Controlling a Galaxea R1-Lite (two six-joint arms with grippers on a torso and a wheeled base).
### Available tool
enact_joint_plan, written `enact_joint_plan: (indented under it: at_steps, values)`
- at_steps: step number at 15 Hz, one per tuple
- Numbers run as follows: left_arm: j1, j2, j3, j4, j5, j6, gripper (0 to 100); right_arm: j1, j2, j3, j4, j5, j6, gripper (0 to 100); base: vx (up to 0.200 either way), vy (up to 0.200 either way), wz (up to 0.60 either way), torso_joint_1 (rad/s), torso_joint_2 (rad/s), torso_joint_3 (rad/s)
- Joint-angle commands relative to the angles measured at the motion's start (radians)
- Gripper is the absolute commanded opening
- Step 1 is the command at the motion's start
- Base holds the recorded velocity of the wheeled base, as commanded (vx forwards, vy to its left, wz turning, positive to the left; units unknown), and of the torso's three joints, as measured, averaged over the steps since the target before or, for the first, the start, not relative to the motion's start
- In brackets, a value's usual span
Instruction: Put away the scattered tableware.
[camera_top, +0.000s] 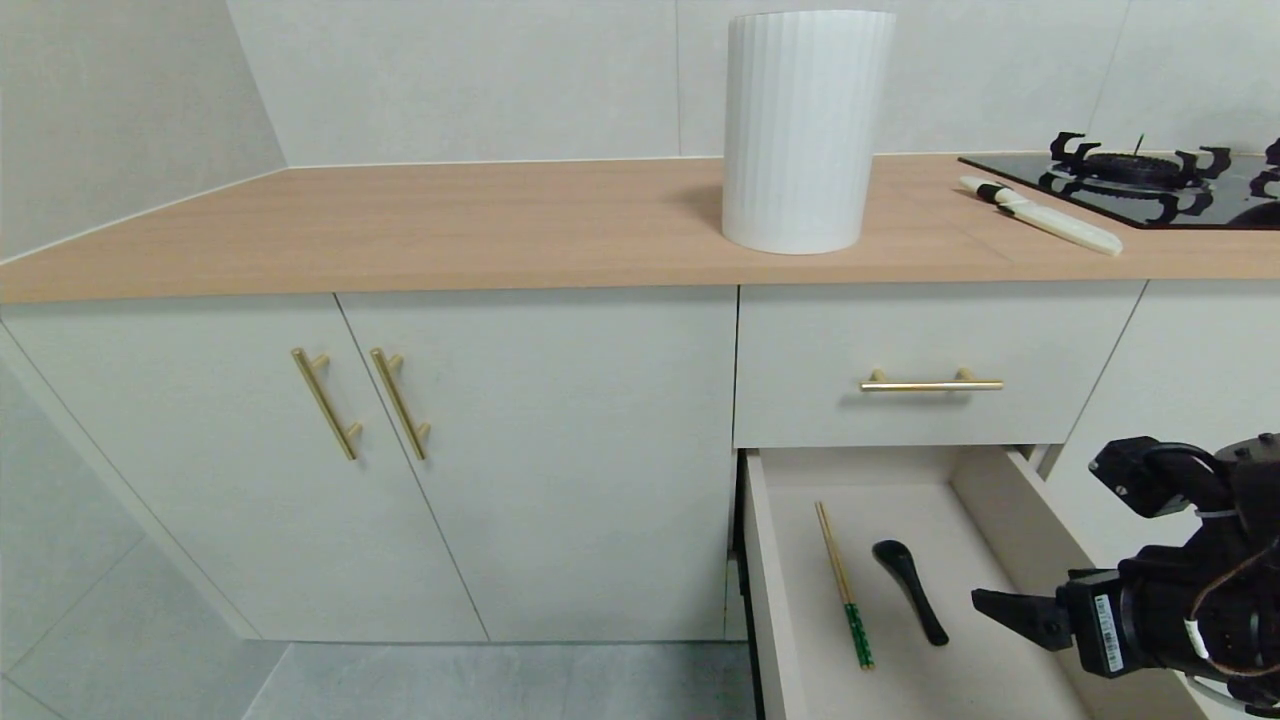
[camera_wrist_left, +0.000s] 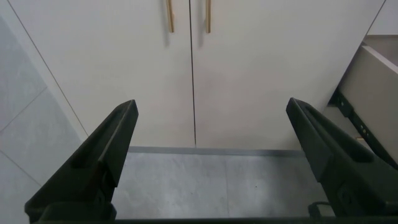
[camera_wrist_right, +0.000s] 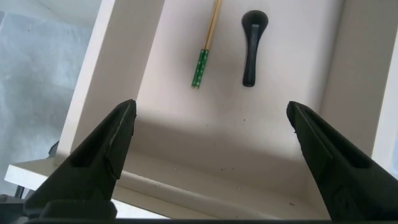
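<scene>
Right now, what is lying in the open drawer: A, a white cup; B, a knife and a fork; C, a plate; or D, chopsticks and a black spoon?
D: the chopsticks and the black spoon lie side by side, not touching, on the floor of the open drawer.

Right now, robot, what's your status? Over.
Left gripper open, facing cupboard doors. Right gripper open over drawer. Chopsticks and spoon in open drawer; long whitish thing on counter by stove. Nothing in the way.
</scene>
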Motion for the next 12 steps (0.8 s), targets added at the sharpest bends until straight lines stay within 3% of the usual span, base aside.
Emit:
enact_joint_plan:
  at_steps: [1,9,12]
  values:
    - [0.0,0.0,0.0,0.0,0.001,-0.001,100,0.002,0.005,0.001,0.0,0.0,0.0,100,-0.2,0.0,0.0,0.007,0.0,0.007]
    - [0.0,0.0,0.0,0.0,0.001,-0.001,100,0.002,0.036,0.01,0.0,0.0,0.0,100,-0.2,0.0,0.0,0.002,0.0,0.005]
    - [0.0,0.0,0.0,0.0,0.001,-0.001,100,0.012,0.039,0.016,0.007,0.0,-0.001,100,0.0,0.0,0.0,0.0,0.0,0.0]
